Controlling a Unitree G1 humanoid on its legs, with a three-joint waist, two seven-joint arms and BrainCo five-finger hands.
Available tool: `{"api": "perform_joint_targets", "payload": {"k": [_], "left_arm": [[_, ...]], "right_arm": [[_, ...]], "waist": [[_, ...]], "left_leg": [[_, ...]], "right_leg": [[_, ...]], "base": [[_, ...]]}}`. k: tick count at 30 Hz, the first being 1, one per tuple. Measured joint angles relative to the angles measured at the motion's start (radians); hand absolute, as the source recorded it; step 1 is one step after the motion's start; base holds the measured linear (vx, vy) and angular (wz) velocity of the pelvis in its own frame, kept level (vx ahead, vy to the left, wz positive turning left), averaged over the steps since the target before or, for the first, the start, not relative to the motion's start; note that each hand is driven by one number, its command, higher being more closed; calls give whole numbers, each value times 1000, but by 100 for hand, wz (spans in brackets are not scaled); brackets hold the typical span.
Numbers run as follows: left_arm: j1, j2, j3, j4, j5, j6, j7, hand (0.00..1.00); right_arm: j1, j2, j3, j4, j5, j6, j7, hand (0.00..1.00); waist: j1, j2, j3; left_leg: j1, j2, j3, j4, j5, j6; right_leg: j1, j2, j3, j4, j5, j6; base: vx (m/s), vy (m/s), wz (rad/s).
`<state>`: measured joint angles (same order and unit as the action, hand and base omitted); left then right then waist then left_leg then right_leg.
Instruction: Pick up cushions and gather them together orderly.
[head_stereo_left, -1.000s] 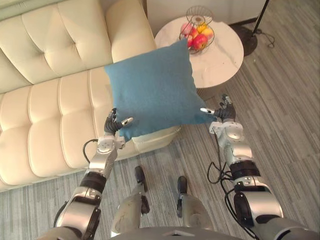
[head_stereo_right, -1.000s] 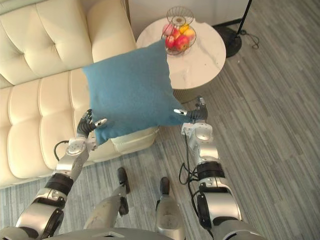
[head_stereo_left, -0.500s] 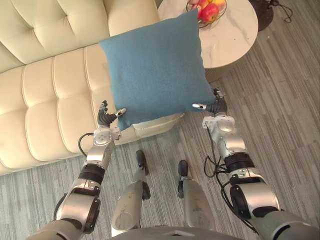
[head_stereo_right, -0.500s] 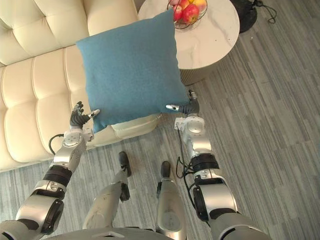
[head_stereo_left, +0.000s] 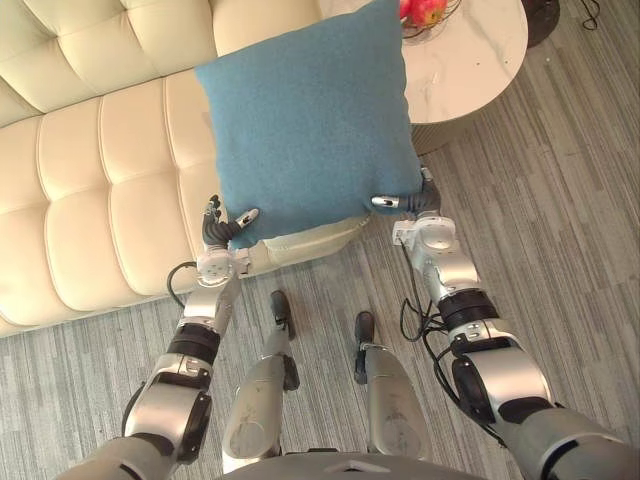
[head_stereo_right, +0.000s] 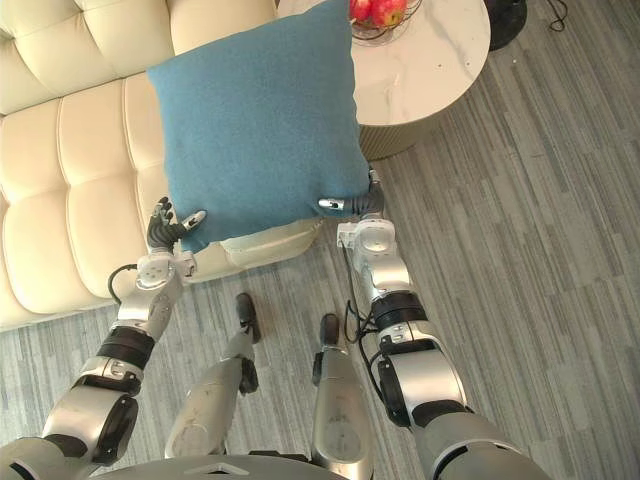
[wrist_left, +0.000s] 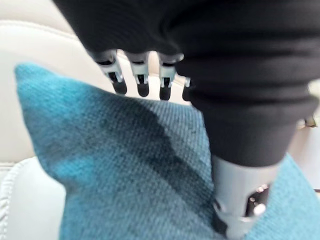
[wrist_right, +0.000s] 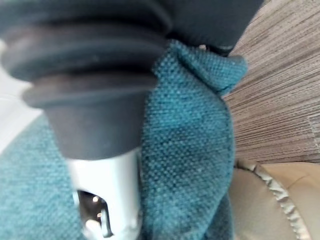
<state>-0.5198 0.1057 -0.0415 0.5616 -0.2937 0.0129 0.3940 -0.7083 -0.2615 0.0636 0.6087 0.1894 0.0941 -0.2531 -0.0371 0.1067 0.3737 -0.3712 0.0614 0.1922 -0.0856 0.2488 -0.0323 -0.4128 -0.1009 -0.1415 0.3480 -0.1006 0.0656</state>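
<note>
A square blue cushion (head_stereo_left: 310, 110) hangs in the air over the right end of the cream sofa (head_stereo_left: 90, 190). My left hand (head_stereo_left: 222, 228) is shut on its lower left corner; in the left wrist view the fingers (wrist_left: 142, 82) lie behind the cloth (wrist_left: 125, 175) and the thumb (wrist_left: 240, 200) presses on the front. My right hand (head_stereo_left: 410, 203) is shut on the lower right corner, where the thumb (wrist_right: 105, 195) pinches the bunched cloth (wrist_right: 185, 150).
A round white marble side table (head_stereo_left: 470, 60) stands right of the sofa, with a wire basket of fruit (head_stereo_right: 378, 10) on it. Grey striped flooring (head_stereo_left: 560, 220) lies in front of the sofa and to the right.
The whole picture has shifted, so the camera moved. Both hands keep their hold on the cushion's lower corners, and the right hand has come slightly closer to the left.
</note>
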Motion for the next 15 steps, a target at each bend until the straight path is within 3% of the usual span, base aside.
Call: {"api": "perform_joint_targets", "payload": {"k": [3, 4, 15], "left_arm": [[-4, -2, -5, 0, -1, 0, -3, 0], [-8, -2, -9, 0, -1, 0, -4, 100], [-137, 28, -46, 29, -20, 7, -8, 100]], "right_arm": [[-15, 6, 12, 0, -1, 1, -10, 0], [-18, 7, 12, 0, -1, 1, -11, 100], [-110, 19, 54, -6, 1, 3, -17, 100]], "waist": [[0, 0, 0], [0, 0, 0], [4, -5, 37]], "left_leg": [[-9, 1, -2, 0, 2, -3], [-12, 2, -3, 0, 3, -4], [-49, 21, 0, 0, 17, -8]], "right_leg": [[-7, 0, -4, 0, 0, 0], [-9, 1, -4, 0, 0, 0], [-46, 19, -5, -3, 5, -7]], "base": [[8, -40, 2], [2, -30, 5], [1, -45, -2]]}}
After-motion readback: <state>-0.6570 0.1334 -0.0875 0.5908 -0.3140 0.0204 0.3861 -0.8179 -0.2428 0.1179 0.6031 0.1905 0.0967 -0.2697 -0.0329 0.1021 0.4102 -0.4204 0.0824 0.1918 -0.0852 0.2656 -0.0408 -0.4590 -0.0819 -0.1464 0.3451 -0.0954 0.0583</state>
